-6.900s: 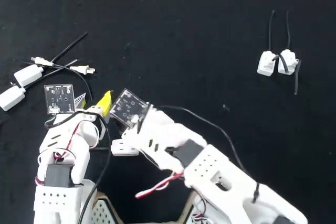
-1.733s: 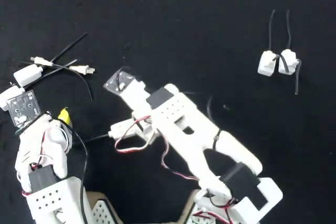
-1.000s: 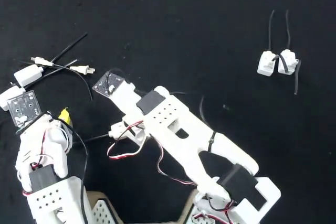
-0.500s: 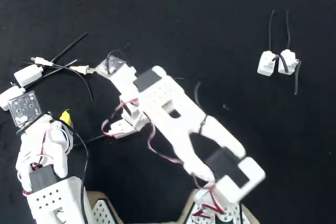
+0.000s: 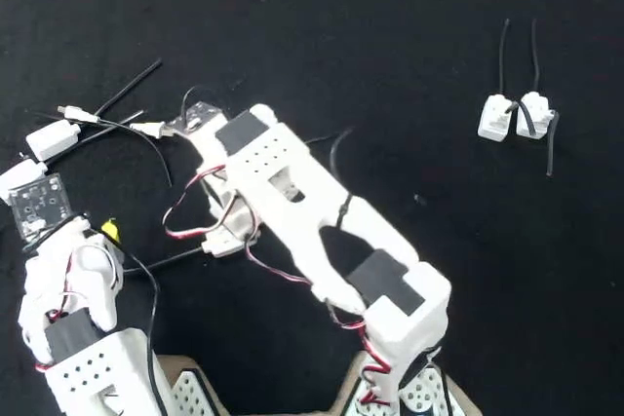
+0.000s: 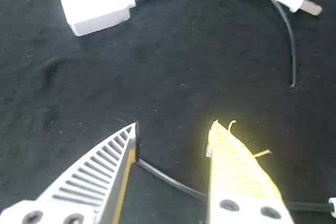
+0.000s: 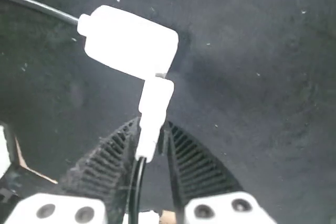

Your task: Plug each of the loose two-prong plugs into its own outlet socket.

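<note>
Find the right pincer [image 7: 152, 127] closed snugly on the small white two-prong plug [image 7: 156, 103], gripping its body between ribbed black fingers [image 7: 113, 153], black cord trailing back through them. See the plug's nose touching the white rectangular outlet socket block [image 7: 128, 40] at the end away from that block's own cord, yet meeting it at an angle, with a short dark neck showing at the joint: probably not seated. Straighten first: turn the wrist to bring plug and block into one line, then press along that line, slowly, with no sideways push. Expect the light block to skid on the black desk [image 5: 390, 56], with nothing visible behind it. Find the left pincer [image 6: 174, 127] partly open and holding nothing, low over the desk, a thin black cord [image 6: 163, 177] crossing under its gap; consider using it to brace the block. Leave the other loose white plugs [image 5: 156, 129] and spare white socket blocks [image 5: 54, 139] at the desk's left for later, and the two corded white blocks [image 5: 497, 116] far right, seemingly joined already.
</note>
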Available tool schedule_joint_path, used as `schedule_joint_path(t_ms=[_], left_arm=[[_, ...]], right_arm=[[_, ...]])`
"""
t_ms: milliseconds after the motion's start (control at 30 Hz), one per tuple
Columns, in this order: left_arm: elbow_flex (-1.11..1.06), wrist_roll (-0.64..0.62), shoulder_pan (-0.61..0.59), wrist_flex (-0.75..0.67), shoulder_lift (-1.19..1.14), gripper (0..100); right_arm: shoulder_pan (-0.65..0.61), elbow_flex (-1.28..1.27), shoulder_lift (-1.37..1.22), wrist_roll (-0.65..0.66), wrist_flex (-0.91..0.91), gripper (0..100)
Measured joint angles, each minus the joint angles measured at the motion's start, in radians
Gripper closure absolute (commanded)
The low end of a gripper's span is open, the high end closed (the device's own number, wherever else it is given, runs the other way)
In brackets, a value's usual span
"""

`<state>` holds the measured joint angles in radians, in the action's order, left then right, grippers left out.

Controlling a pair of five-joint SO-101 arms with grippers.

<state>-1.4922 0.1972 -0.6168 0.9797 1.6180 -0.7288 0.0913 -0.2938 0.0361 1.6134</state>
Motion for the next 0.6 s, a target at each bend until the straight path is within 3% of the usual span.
schedule_joint_path(t_ms=[600], left_arm=[[-0.012,0.006,0.072,0.006,0.0,78]], right_arm=[[-0.012,0.026,-0.018,-0.127,-0.052,98.8]])
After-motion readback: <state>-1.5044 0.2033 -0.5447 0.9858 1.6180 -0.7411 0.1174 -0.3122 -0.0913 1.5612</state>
